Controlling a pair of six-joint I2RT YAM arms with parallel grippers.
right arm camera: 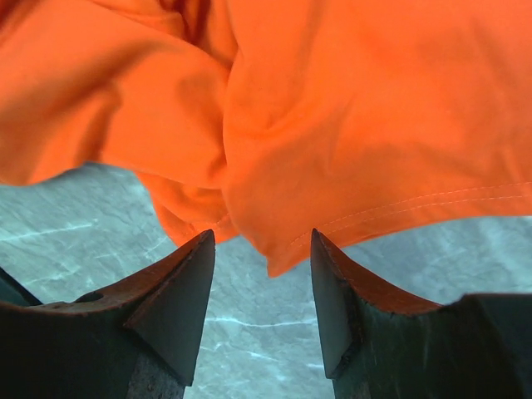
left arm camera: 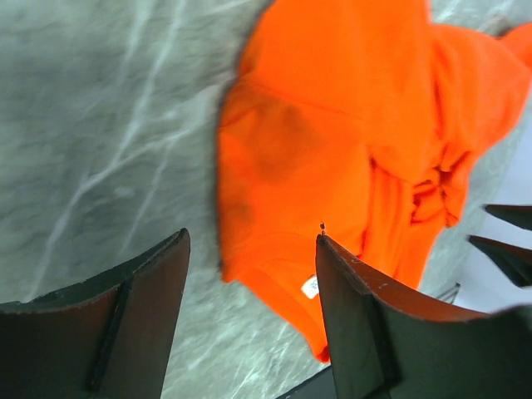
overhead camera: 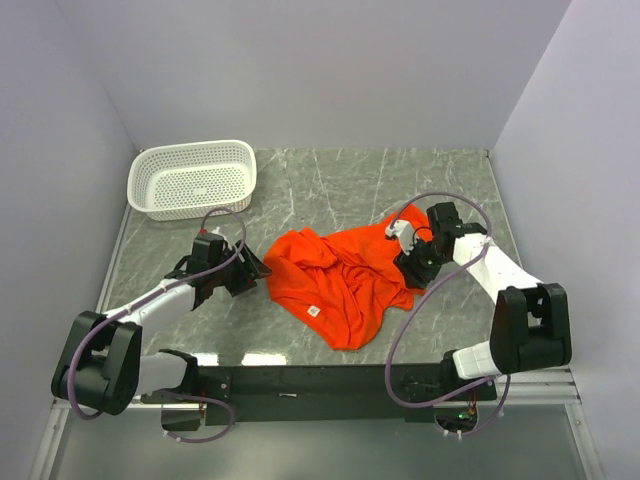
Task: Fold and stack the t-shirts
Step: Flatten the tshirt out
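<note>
Grey marbled table [overhead camera: 350, 180], pale walls [overhead camera: 300, 70]; crumpled t-shirt [overhead camera: 340, 285] mid-surface; left tool [left arm camera: 251, 241] and right tool [right arm camera: 262, 237] spread wide, empty.

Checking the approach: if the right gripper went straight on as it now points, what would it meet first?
Probably the hemmed edge of the bright orange-red cloth t-shirt, just beyond the open right gripper.
</note>
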